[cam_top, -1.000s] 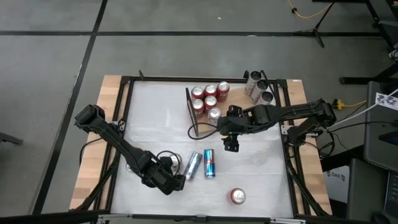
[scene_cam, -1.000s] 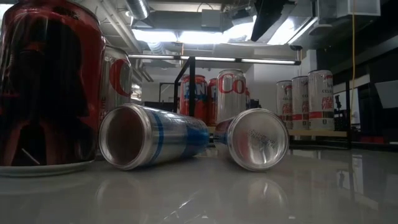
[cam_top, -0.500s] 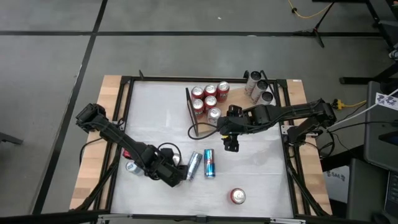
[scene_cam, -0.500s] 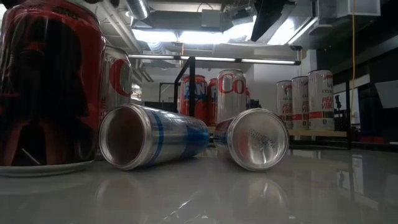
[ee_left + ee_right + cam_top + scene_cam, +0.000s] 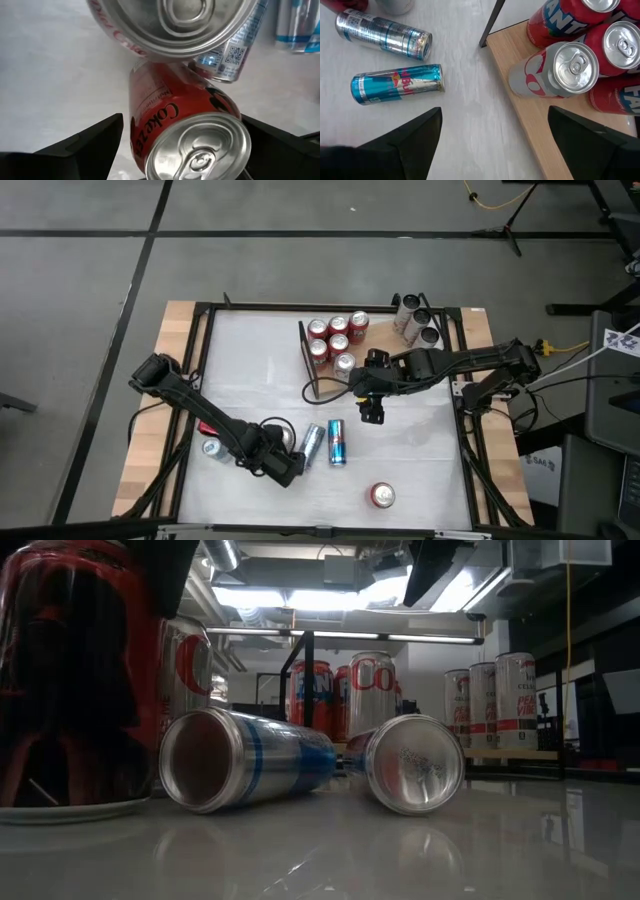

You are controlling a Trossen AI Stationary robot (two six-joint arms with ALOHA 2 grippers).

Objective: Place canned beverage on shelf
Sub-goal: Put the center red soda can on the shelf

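Red Coke can (image 5: 187, 127) now stands between your left gripper's (image 5: 283, 467) wide-open fingers, ungripped, well apart from the shelf (image 5: 325, 372); the arm has swung in, so close next; right gripper (image 5: 371, 412) hovers open, empty

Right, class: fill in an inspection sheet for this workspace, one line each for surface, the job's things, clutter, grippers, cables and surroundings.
Surface: white table with pale wooden side strips, inside a dark frame.
Job's things: shelf holds upright red and silver cans; two slim cans lie on the table; a red can stands near the front edge.
Clutter: three tall cans at the far right corner.
Grippers: left gripper open over a red Coke Zero can; right gripper open, empty, beside the shelf.
Cables: yellow cable on the floor.
Surroundings: grey floor, dark tape lines.
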